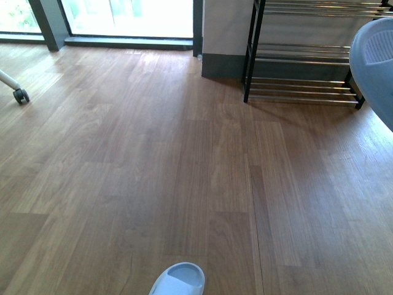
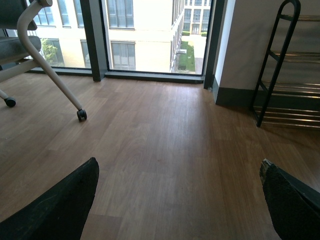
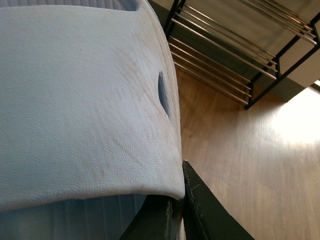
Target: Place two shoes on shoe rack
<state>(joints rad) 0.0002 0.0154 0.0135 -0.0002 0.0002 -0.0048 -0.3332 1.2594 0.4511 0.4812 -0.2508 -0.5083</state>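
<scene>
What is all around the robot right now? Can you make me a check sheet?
Surface: brown wooden floor.
Job's things: one pale blue slide lies on the floor close to the robot; the second slide is held up well short of the shoe rack, which has no shoes on the bars in view.
Clutter: nothing seen.
Grippers: left gripper open and empty; right gripper shut on the second slide.
Cables: nothing seen.
Surroundings: wheeled chair, big window.
</scene>
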